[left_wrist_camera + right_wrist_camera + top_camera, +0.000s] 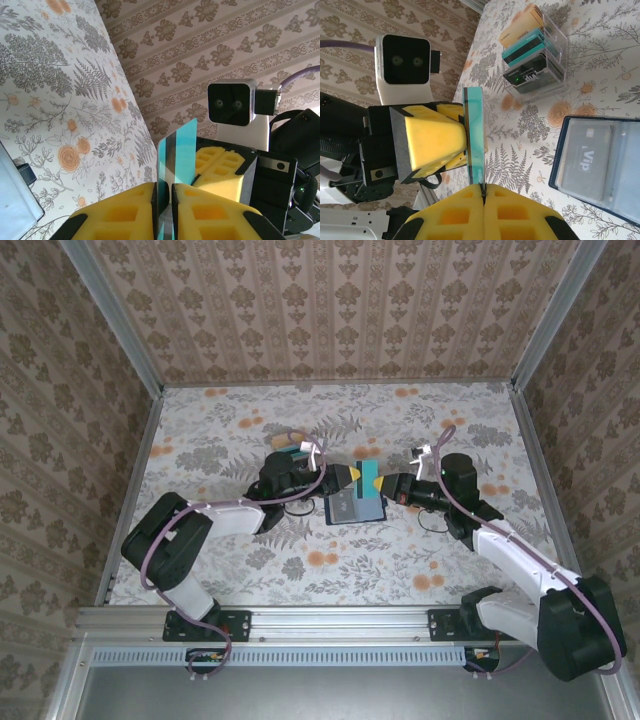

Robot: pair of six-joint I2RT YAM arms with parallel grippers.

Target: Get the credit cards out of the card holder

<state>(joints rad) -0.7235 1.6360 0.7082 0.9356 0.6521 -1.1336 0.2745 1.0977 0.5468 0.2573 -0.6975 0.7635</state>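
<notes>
Right claw (483,189) clamped on teal card (472,125) edge near open card holder (625,170); left claw (164,192) flanked it, grip unclear. Grey card (590,155) read "ViP".

Counter (200,440) centre crowded. Left gripper (353,477) and right gripper (386,483) meet at teal card (370,480), closing off 12 o'clock side of open card holder (356,508). Card rack (290,443) at holder's 10 o'clock, just behind left gripper. Left arm (235,515) bars 8 o'clock approach, right arm (500,540) bars 4 o'clock. Bare counter at holder's 6 o'clock, along far strip, at both far corners. Walls (330,310) hem three sides.
</notes>
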